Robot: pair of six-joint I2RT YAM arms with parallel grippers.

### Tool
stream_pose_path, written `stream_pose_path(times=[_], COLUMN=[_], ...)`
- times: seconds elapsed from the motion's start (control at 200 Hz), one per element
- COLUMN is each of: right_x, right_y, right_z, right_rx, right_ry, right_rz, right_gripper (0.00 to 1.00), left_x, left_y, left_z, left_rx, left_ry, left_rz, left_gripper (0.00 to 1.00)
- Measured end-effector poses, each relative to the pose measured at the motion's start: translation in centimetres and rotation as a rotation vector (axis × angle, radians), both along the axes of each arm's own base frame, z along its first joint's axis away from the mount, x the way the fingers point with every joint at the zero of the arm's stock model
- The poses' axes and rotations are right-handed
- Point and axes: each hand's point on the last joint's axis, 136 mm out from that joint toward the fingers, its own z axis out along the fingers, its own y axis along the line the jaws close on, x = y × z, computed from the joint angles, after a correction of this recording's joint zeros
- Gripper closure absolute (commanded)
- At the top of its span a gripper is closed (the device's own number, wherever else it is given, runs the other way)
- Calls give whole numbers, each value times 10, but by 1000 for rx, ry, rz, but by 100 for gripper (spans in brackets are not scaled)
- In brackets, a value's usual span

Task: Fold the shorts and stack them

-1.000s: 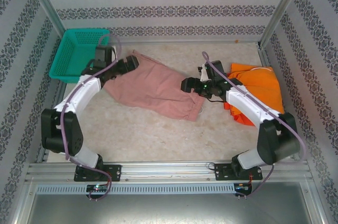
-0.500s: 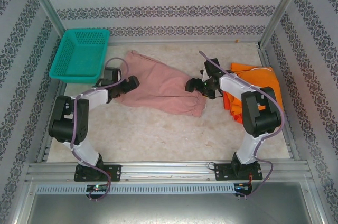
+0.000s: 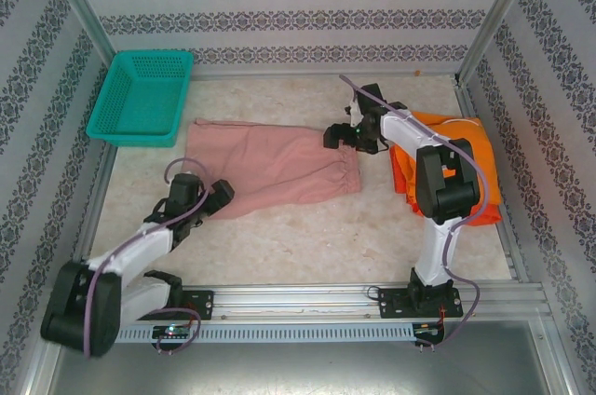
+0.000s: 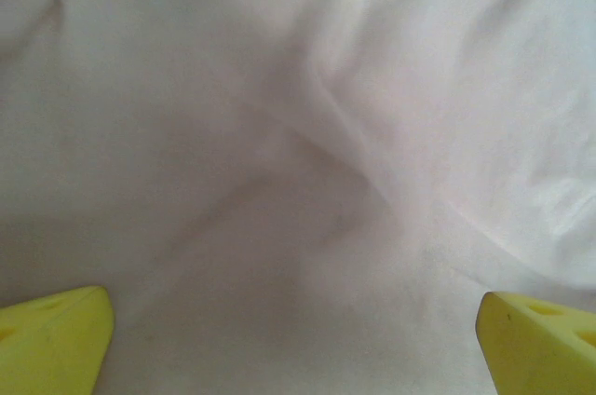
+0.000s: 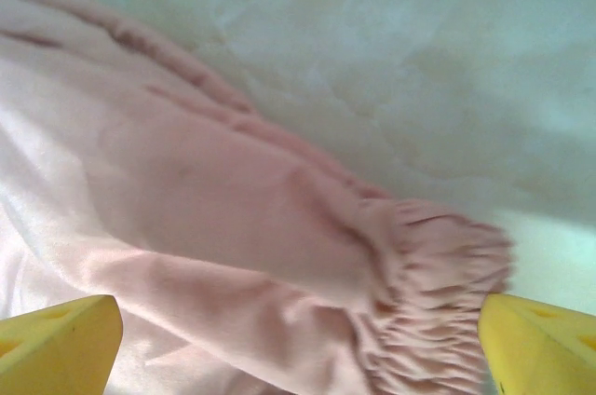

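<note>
The dusty pink shorts (image 3: 270, 167) lie spread flat in the middle of the table, gathered waistband (image 5: 438, 265) at the right end. My left gripper (image 3: 221, 197) is open at their near left edge. In the left wrist view pale pink cloth (image 4: 279, 134) lies under the open left gripper (image 4: 298, 348), nothing between its yellow fingertips (image 4: 56, 339). My right gripper (image 3: 337, 135) hangs open over the far right corner, and the right wrist view has it (image 5: 298, 348) above the waistband. Orange shorts (image 3: 466, 157) lie in a heap at the right, a redder layer (image 3: 402, 179) at their left edge.
A teal mesh basket (image 3: 140, 97) stands at the far left corner. The right arm (image 3: 438, 181) reaches over the orange heap. Patterned walls and metal posts close in the table on three sides. Bare tabletop (image 3: 307, 246) runs along the near side.
The left gripper drew back from the far left of the pink shorts to their near left edge. The right gripper moved farther away. The pink shorts now lie flatter, with a straight far edge.
</note>
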Motion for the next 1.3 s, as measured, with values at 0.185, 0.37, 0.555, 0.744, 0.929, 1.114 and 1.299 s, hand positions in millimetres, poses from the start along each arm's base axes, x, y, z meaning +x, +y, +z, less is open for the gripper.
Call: stream_pose_path(times=[0.185, 0.37, 0.555, 0.744, 0.929, 1.114, 1.299], right_x=[-8, -28, -32, -5, 15, 27, 31], right_y=[5, 51, 89, 80, 61, 53, 54], right_z=[31, 94, 85, 30, 0, -5, -2], right_rx=[65, 176, 251, 224, 234, 287, 325], right_ry=[-55, -177, -123, -10, 53, 80, 87], right_rz=[-19, 34, 75, 15, -54, -112, -138], right_gripper=[2, 2, 2, 3, 2, 2, 2], left_x=[10, 41, 51, 42, 23, 24, 18], left_y=[9, -2, 1, 30, 47, 51, 56], left_z=[82, 110, 56, 11, -19, -18, -11], left_rx=[-1, -30, -19, -6, 18, 19, 11], left_ry=[-175, -207, -64, 29, 78, 36, 26], left_rz=[49, 27, 32, 117, 171, 197, 224], left_gripper=[0, 0, 0, 0, 0, 0, 0])
